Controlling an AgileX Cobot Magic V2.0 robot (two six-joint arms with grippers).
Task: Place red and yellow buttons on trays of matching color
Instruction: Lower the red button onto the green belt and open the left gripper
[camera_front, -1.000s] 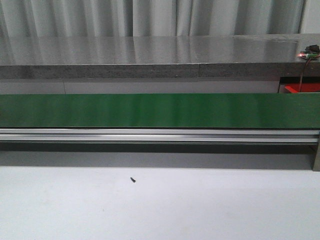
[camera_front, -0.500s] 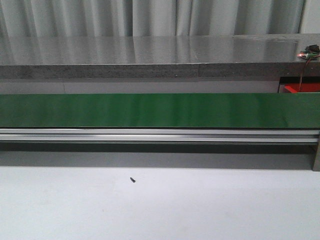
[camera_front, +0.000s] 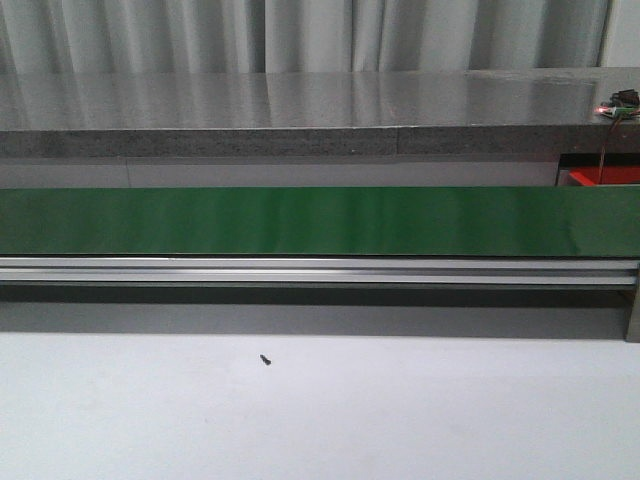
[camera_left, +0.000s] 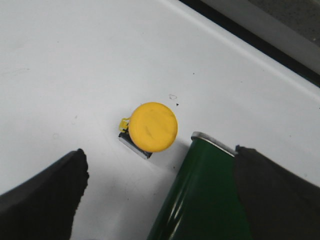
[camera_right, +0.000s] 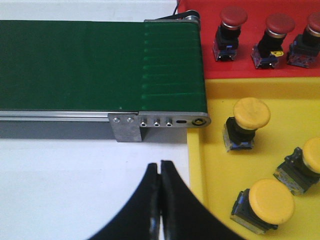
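One yellow button (camera_left: 152, 127) lies on the white table just off the end of the green belt (camera_left: 200, 200). My left gripper (camera_left: 159, 162) hovers over it, open, with its dark fingers (camera_left: 45, 200) wide apart and nothing between them. The right gripper (camera_right: 160, 166) is shut and empty above the table, near the corner of the yellow tray (camera_right: 210, 165). That tray holds three yellow buttons (camera_right: 250, 117). Behind it, the red tray (camera_right: 210, 67) carries three red buttons (camera_right: 231, 27). Neither gripper shows in the front view.
The green conveyor belt (camera_front: 320, 220) runs across the front view on an aluminium rail (camera_front: 320, 270). Its end roller and bracket (camera_right: 160, 122) sit next to the trays. A small black screw (camera_front: 266, 359) lies on the white table. A grey counter (camera_front: 300, 110) stands behind.
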